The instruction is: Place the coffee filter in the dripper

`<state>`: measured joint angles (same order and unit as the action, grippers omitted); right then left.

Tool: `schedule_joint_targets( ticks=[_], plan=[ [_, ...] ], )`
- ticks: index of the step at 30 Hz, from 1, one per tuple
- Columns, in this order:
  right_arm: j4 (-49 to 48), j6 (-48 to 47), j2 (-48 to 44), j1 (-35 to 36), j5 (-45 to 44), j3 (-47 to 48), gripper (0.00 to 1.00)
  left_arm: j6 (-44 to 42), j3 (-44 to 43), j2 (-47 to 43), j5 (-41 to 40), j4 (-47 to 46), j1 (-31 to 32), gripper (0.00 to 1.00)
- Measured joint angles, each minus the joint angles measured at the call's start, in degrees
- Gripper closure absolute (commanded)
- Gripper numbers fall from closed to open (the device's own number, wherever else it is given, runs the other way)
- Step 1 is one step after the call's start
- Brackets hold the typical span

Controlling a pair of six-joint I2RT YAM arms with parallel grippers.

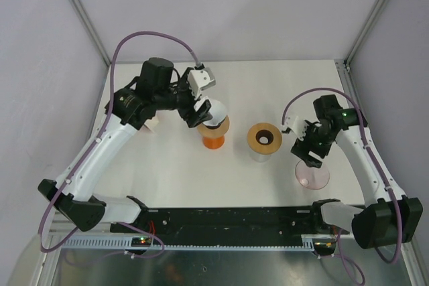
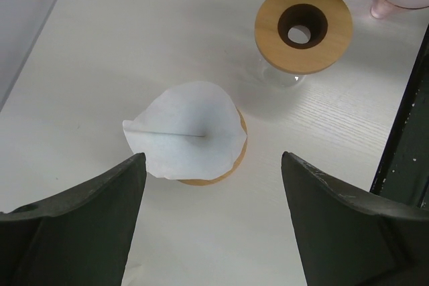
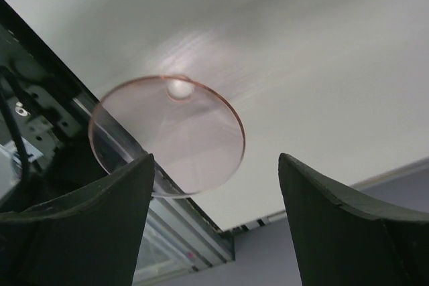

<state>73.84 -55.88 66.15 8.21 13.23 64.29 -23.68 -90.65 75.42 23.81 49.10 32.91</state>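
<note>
A white paper coffee filter (image 2: 184,130) rests on top of an orange dripper (image 2: 228,169) and covers most of its rim; a crease runs across it. In the top view the filter (image 1: 217,112) and orange dripper (image 1: 213,140) stand left of centre. My left gripper (image 2: 213,160) is open and empty, just above and behind the filter, and it also shows in the top view (image 1: 200,114). My right gripper (image 3: 216,160) is open and empty over a clear pink dripper (image 3: 167,135), which stands at the near right (image 1: 312,176).
A wooden-collared glass dripper (image 1: 265,138) stands mid-table between the arms and shows in the left wrist view (image 2: 303,28). A small white object (image 1: 153,124) lies partly hidden behind the left arm. A black rail (image 1: 228,218) runs along the near edge.
</note>
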Motion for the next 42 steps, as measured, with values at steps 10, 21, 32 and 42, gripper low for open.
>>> schedule_joint_targets(
  ticks=[10, 21, 32, 42],
  plan=[
    [-1.31, -6.03, 0.7, -3.04, -5.31, -2.56, 0.21, -0.81, 1.84, -0.5, 2.38, -1.22, -0.61, 0.14],
    [-10.54, -8.28, 1.03, -3.96, -5.35, -12.55, 0.24, -0.81, 1.84, -0.55, 3.54, -1.46, -1.29, 0.14],
    [-15.43, -9.29, 1.03, -3.82, -2.49, -16.06, 0.72, -0.79, 1.84, -0.55, 4.39, -1.49, -1.44, 0.14],
    [-12.13, -7.74, 1.14, -0.26, -0.31, -14.62, 0.97, -0.79, 1.84, -0.55, 4.96, -1.53, -1.6, 0.14]
  ],
)
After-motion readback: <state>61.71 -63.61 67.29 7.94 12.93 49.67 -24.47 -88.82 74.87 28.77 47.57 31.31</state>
